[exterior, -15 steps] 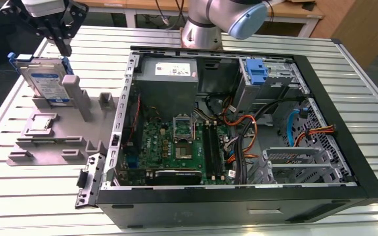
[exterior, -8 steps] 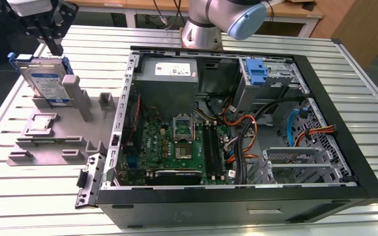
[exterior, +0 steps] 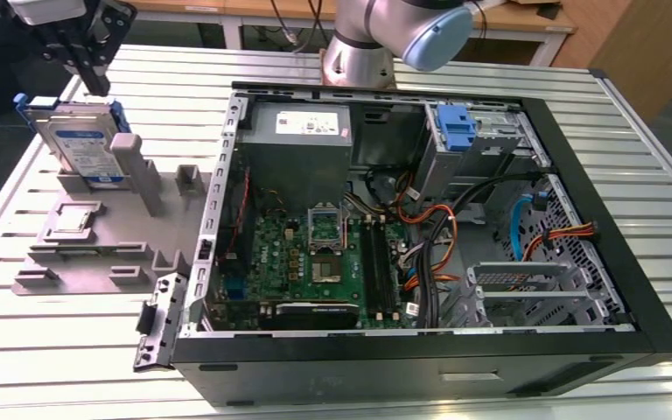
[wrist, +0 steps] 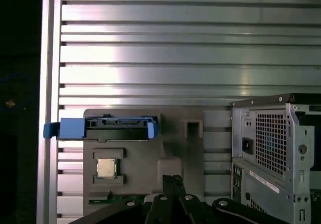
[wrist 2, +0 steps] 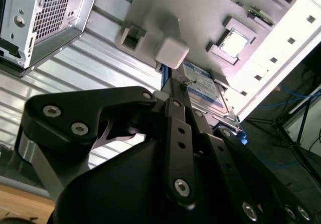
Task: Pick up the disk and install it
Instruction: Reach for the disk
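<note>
The disk (exterior: 80, 147) stands on edge in a slot of the grey fixture (exterior: 102, 254) at the exterior view's left. It is silver-grey with a white-and-blue label and blue rails. My gripper (exterior: 98, 85) hangs just above its upper edge, fingers pressed together and shut on nothing. In the first wrist view the disk (wrist: 105, 128) shows edge-on with its blue rails, apart from my gripper (wrist: 173, 180). The second wrist view has the gripper (wrist 2: 168, 81) pointing toward the disk's label (wrist 2: 203, 89).
An open computer case (exterior: 616, 341) lies on the slatted metal table (exterior: 56, 367), with a grey power-supply box (exterior: 301, 124), a blue bracket (exterior: 458, 127) and cables inside. The fixture also holds a small chip (wrist: 106, 168). The arm's base (exterior: 357, 52) stands behind the case.
</note>
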Controlling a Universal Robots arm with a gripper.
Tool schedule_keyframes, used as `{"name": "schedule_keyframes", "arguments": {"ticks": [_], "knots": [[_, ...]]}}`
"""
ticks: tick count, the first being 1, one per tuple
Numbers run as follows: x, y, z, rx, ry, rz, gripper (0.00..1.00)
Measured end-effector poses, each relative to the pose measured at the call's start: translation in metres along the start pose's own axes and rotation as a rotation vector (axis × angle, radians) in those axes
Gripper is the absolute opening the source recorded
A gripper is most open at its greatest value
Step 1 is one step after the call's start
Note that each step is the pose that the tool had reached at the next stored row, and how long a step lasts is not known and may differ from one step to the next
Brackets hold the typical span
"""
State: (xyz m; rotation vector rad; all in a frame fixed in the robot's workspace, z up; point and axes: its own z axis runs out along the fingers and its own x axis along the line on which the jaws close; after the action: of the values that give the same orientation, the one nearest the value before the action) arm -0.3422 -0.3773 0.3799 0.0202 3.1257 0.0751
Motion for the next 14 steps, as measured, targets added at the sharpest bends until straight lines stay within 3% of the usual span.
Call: {"name": "schedule_keyframes", "arguments": {"ticks": [8, 14], "knots": [[0.033, 0.006, 0.0015, 0.0, 0.0001, 0.0, 0.1], [0.0475, 0.0153, 0.0039, -0.0001, 0.0004, 0.0, 0.1]]}}
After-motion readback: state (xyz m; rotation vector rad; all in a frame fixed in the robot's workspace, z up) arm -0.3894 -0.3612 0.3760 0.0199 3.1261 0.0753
